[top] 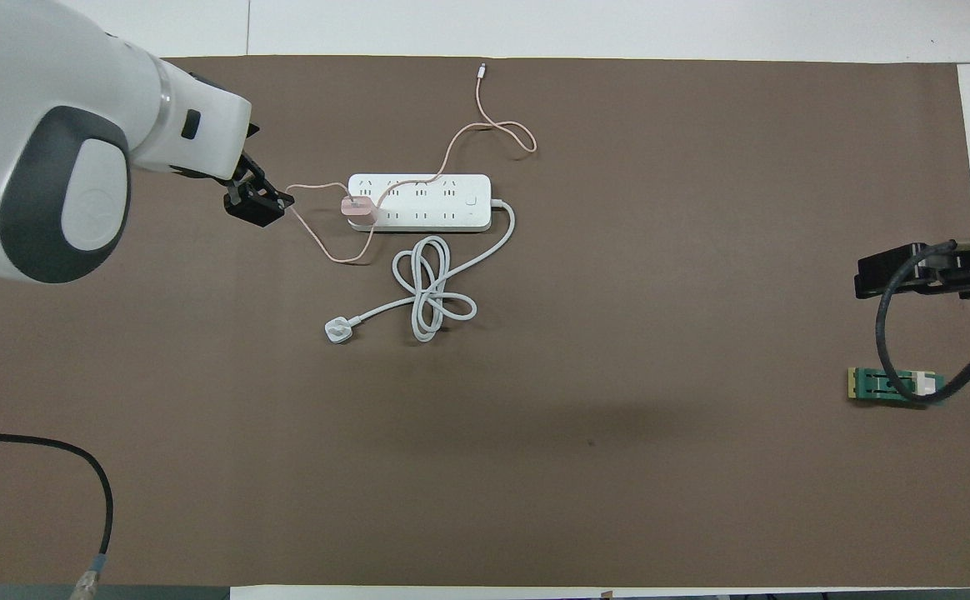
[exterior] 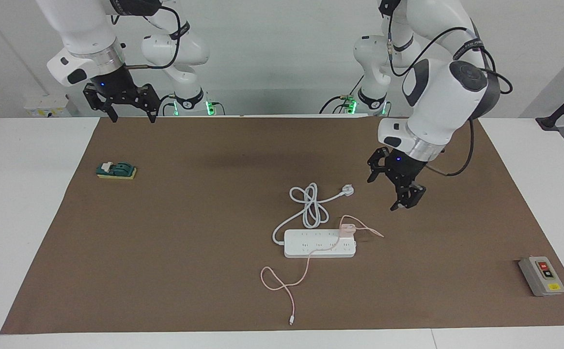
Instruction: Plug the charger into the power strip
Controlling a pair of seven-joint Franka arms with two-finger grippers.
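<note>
charger (exterior: 347,230): seated on power strip (exterior: 320,243), end socket toward left arm's end of counter (exterior: 30,203), row nearer robots. appears plugged in, prongs down, hidden. judged light, rigid cube; grip on opposite side faces, not on limp pink cable (exterior: 282,283), which trails across strip. strip long axis runs across counter between arm ends. left pincer (exterior: 404,193) raised just beside charger, fingers spread, empty. right pincer (exterior: 121,103) waiting high, spread, empty.
</note>
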